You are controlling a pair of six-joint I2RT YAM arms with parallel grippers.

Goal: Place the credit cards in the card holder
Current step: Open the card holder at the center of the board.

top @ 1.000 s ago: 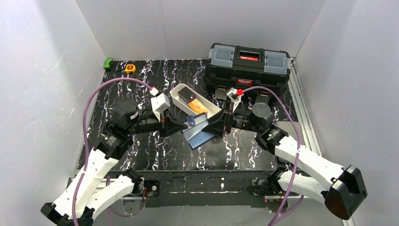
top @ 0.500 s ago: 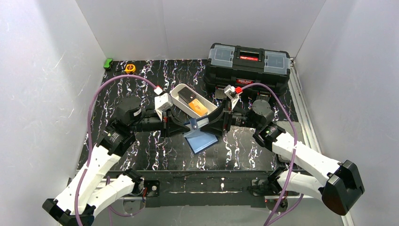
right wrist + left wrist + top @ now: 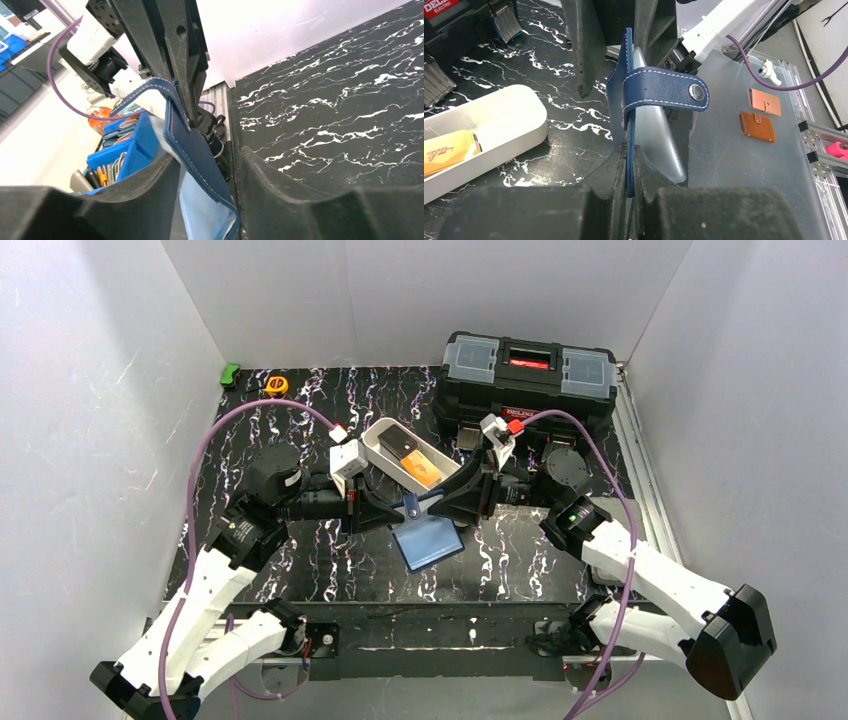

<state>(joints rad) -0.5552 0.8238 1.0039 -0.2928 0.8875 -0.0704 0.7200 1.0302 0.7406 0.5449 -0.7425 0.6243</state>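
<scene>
One card holder [image 3: 428, 540], navy, lighter blue inside. It is held up off the bench [image 3: 330, 570] at mid-front, between the two arms. The left jaws are clamped tight on its edge, keeping it upright, and the snap tab sticks out sideways. The right jaws stand parted on either side of the hanging panel. I cannot tell whether they press it.

Several cards, all lying in the one white tray [image 3: 377, 445] just behind the holder: a stack of orange-yellow credit cards [image 3: 422, 468] and a dark credit card [image 3: 398, 445]. The top orange one reads "VIP".

One black toolbox [image 3: 528, 380] at back right, with a red label ending "ELECTRIC". One yellow tape measure [image 3: 277, 385] and one small green object [image 3: 230, 374] sit at back left.

Bench top is black, veined white and purple. White walls [image 3: 100, 390] stand on three sides.
</scene>
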